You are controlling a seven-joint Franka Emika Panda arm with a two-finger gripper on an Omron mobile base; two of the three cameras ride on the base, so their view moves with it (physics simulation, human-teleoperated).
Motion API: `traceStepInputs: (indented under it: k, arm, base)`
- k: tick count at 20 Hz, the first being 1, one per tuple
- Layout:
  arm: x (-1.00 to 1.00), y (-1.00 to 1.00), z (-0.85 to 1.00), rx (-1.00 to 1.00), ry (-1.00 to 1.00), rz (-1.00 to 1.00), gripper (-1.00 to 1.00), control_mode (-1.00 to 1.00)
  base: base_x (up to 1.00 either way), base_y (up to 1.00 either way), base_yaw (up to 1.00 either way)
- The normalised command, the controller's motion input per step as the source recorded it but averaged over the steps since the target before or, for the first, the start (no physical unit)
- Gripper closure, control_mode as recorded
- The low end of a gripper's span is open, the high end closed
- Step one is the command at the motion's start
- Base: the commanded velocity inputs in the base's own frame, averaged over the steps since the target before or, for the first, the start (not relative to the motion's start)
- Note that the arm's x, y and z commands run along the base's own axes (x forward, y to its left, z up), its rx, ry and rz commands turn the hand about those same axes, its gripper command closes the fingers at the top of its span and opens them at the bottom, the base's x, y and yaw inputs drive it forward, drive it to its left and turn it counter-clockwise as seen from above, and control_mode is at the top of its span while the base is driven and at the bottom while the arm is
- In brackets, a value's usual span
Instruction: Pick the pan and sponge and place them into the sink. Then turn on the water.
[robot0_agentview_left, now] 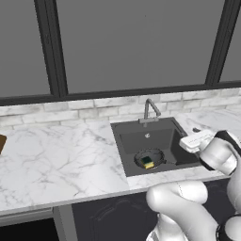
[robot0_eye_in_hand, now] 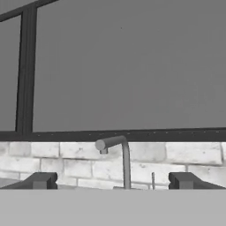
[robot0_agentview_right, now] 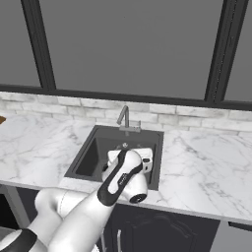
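The tool (robot0_eye_in_hand: 113,181), jaws spread wide and empty, hangs over the sink (robot0_agentview_left: 123,149) facing the faucet (robot0_eye_in_hand: 119,155). Pan (robot0_agentview_left: 158,157) and sponge (robot0_agentview_left: 147,163) lie in the sink; beyond the faucet, brick backsplash (robot0_eye_in_hand: 66,167) and dark windows (robot0_eye_in_hand: 123,66).

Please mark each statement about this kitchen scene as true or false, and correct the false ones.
1. The sponge lies in the pan inside the sink. True.
2. Water is running from the faucet. False: no stream shows below the spout.
3. The gripper is open and holds nothing. True.
4. The pan sits on the marble counter left of the sink. False: it rests on the basin floor.
5. In the hand view, the gripper faces the faucet and the brick wall. True.
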Motion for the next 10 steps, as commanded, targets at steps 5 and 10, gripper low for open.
traceStepInputs:
  k: [5, 10]
  arm:
    - [0.19, -0.05, 0.00, 0.00, -0.02, 0.00, -1.00, -1.00]
    - [0.19, -0.04, 0.00, -0.01, 0.02, -0.02, -1.00, -1.00]
  base:
    - [0.00, 0.00, 0.00]
    - [0.00, 0.00, 0.00]
